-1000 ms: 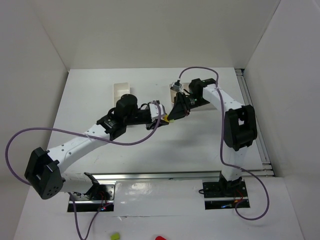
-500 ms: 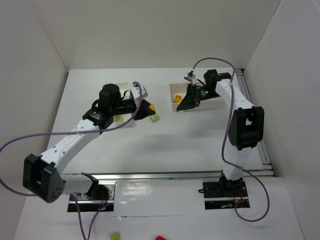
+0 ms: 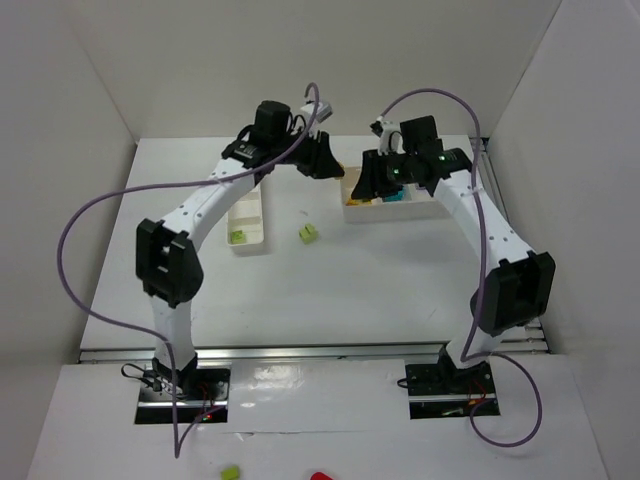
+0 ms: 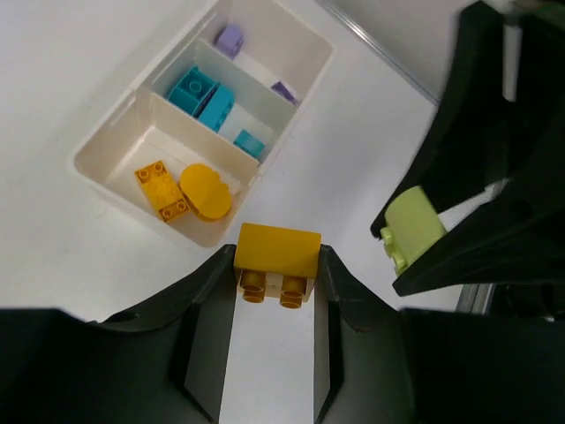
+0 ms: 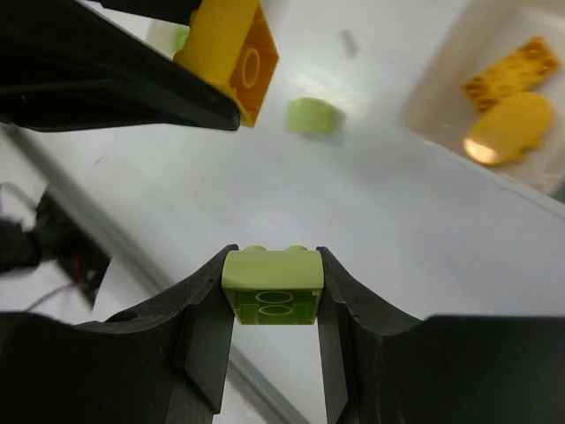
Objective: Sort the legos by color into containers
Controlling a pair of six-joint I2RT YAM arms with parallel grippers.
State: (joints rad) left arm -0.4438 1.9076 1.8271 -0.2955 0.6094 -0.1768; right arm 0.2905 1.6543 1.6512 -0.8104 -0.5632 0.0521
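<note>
My left gripper is shut on a yellow-orange brick and holds it in the air just in front of the wider three-compartment tray. That tray holds yellow-orange bricks, teal bricks and a purple brick, each colour in its own compartment. My right gripper is shut on a lime green brick, raised beside the left gripper. In the top view both grippers, left and right, hover at the wider tray.
The narrow long tray stands at the left with a lime brick at its near end. A loose lime brick lies on the table between the trays; it also shows in the right wrist view. White walls enclose the table.
My left arm has swung from the table's middle to the back, carrying the yellow-orange brick to the wider tray. My right gripper moved back to that tray with the lime brick.
</note>
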